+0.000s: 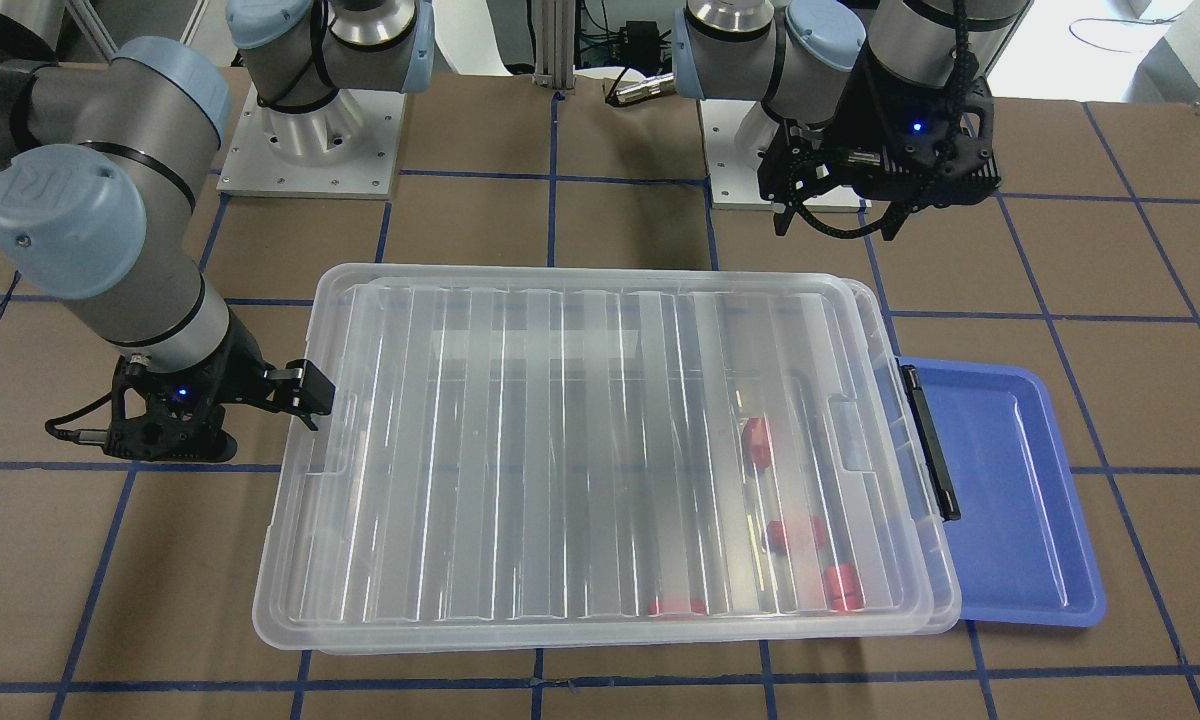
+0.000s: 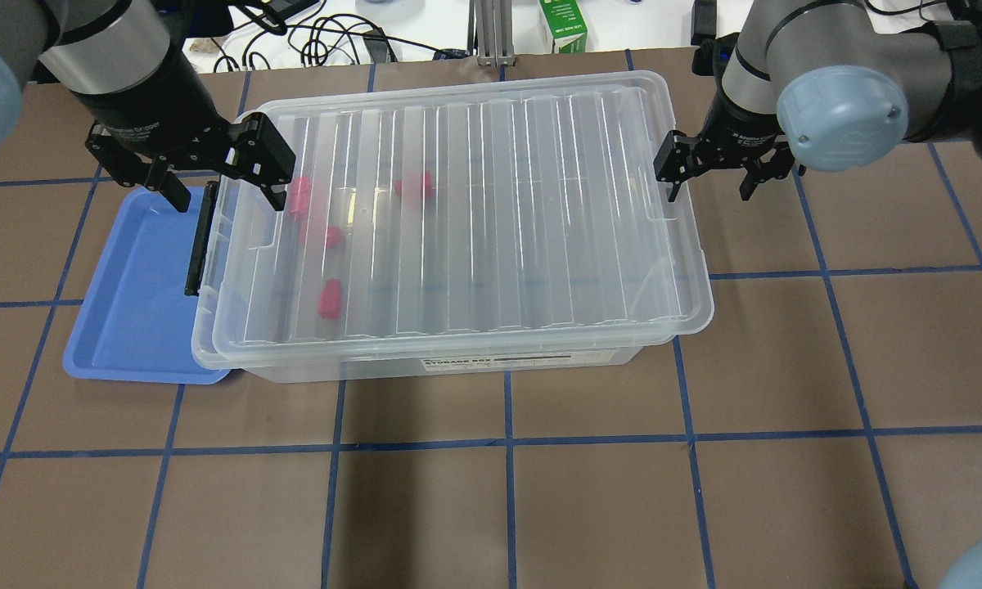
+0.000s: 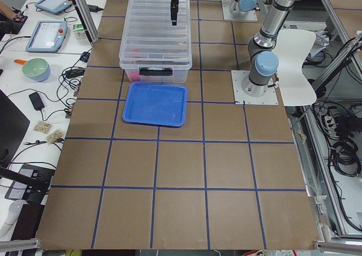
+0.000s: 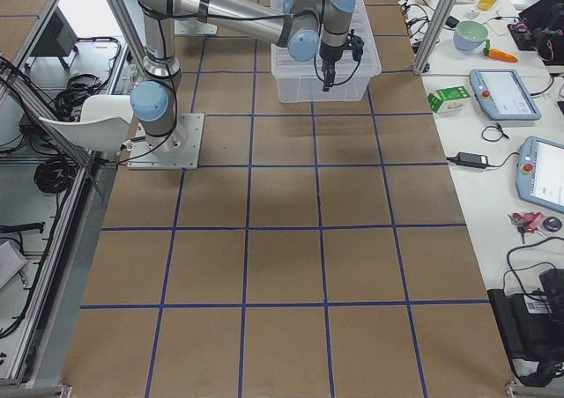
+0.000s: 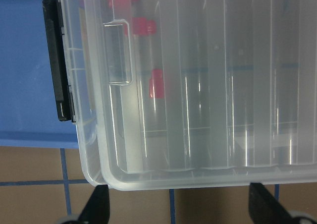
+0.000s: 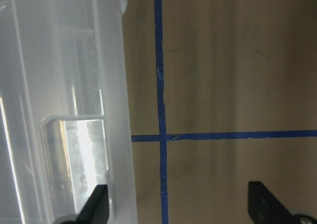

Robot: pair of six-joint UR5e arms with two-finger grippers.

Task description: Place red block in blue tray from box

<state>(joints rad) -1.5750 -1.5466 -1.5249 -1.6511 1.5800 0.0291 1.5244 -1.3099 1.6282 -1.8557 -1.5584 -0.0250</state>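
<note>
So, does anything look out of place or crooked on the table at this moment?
The lid sits slightly crooked on the box: near the black latch its edge does not line up with the rim below. That end also overhangs the blue tray. Nothing looks spilled or broken.

Blocks [image 2: 330, 298] lie inside the box [image 2: 458, 368] toward its left end, the tray [image 2: 131, 311] just beside that end

Left gripper [image 2: 219, 190]: pointing straight down, jaws spread wide, nothing held; left arm stretched forward from its base. Right gripper [image 2: 709, 192]: pointing down, jaws wide apart, empty, lower than the left; right arm bent at elbow.
</note>
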